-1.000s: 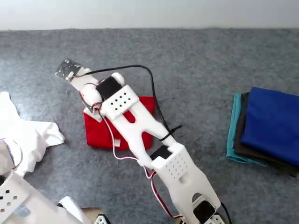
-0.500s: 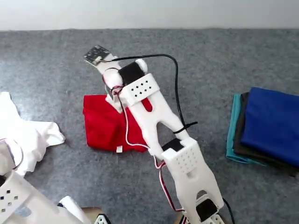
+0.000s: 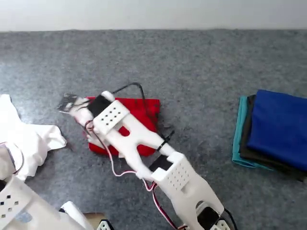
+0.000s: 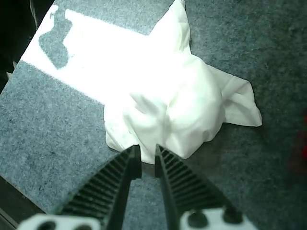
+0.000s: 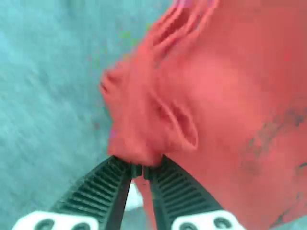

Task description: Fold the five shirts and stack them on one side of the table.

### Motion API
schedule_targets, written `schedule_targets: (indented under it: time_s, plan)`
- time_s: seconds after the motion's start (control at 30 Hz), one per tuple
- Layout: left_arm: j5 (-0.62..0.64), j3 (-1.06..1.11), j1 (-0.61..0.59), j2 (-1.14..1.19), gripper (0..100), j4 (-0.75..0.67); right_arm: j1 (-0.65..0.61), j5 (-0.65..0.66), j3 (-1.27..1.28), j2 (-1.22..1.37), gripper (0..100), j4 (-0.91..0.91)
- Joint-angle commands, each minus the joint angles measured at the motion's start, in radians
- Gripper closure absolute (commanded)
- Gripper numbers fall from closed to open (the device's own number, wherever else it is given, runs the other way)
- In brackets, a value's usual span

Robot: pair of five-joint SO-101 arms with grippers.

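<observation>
A folded red shirt lies mid-table under my right arm. My right gripper is at the shirt's left edge, shut on a bunched fold of the red shirt. The crumpled white shirt lies at the left edge of the table. My left gripper hangs high over the table near the white shirt, fingers slightly open and holding nothing. At the right edge is a stack with a blue shirt on top, a dark shirt under it and a teal shirt at the bottom.
Grey carpet-like table surface stretches bare between the red shirt and the stack. The left arm's white base sits at the lower left corner. A black cable loops over the red shirt.
The right arm came down from over the red shirt to the shirt's left edge. The left arm and the stack stayed put.
</observation>
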Motion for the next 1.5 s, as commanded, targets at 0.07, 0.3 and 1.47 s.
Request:
schedule_targets:
  time_s: [0.07, 0.3, 1.47]
  plan:
    - [0.006, -0.008, -0.003, -0.012, 94, -0.015, 0.041, 0.008, -0.305, -0.010, 98.9, 0.084]
    - [0.008, -0.007, -0.003, -0.012, 94, -0.015, 0.200, 0.005, -0.215, -0.047, 98.9, 0.157]
    - [0.008, -0.005, 0.002, -0.006, 94, -0.031, 0.246, -0.083, -0.114, -0.077, 98.7, 0.033]
